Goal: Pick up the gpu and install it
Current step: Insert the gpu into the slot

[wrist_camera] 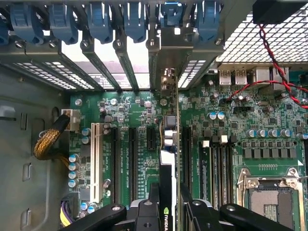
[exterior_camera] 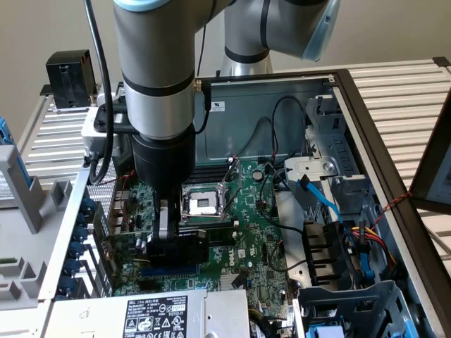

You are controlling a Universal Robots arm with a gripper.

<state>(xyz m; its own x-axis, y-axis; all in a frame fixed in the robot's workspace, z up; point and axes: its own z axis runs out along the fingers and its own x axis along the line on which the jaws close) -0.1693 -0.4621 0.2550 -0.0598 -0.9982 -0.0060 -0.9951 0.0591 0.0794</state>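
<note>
The pincer (wrist_camera: 167, 195) is clenched on the gpu (wrist_camera: 169, 137). Its dark fingers (wrist_camera: 153, 199) press on either face of the thin green card, which stands on edge between them. From the grip the card runs straight away from the pincer over the motherboard (wrist_camera: 139, 110). The card's silvery end bracket (wrist_camera: 166, 53) stands at the far end, against the case's rear wall, in line with one of the blue slot clips (wrist_camera: 172, 14). The part of the card nearest the fingers carries a black piece with a green logo. Whether its lower edge is seated in a slot cannot be told.

To one side of the held card lie dark expansion slots and a white PCI slot (wrist_camera: 95, 159), with a yellow braided cable (wrist_camera: 48, 139) beyond them. To the other side lie the memory slots (wrist_camera: 219, 163) and the open CPU socket (wrist_camera: 269, 202). A red-and-black twisted wire (wrist_camera: 274, 57) crosses above those.

In the exterior view the arm reaches down into the open computer case (exterior_camera: 366, 141), with the pincer (exterior_camera: 171, 243) low over the board, just beside the CPU socket (exterior_camera: 201, 204). The case rests on a slatted table (exterior_camera: 402, 84).
</note>
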